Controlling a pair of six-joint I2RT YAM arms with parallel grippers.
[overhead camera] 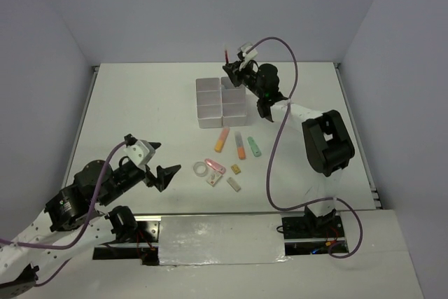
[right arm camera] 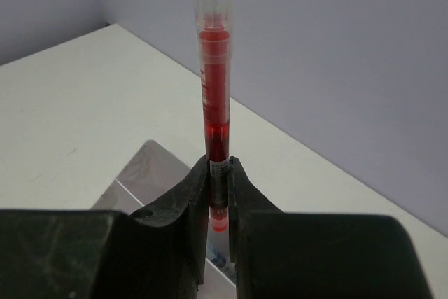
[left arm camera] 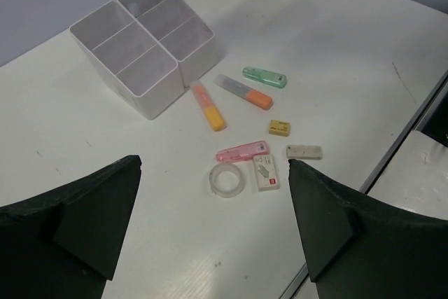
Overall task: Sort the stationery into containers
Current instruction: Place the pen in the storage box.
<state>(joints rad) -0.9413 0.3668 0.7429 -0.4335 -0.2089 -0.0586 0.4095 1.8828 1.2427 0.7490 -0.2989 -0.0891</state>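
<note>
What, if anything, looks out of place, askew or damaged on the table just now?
Nothing stands out. Loose items such as the green highlighter and tape ring lie at mixed angles near the white boxes, simply unsorted; nothing looks spilled or broken. The right pincer grips a red pen upright over the boxes.

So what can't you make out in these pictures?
- Which box the red pen is over: right wrist view, the right gripper blocks the boxes.
- Far right box's inside: top view, gripper covers it.
- Print on the eraser: left wrist view, too small.
</note>
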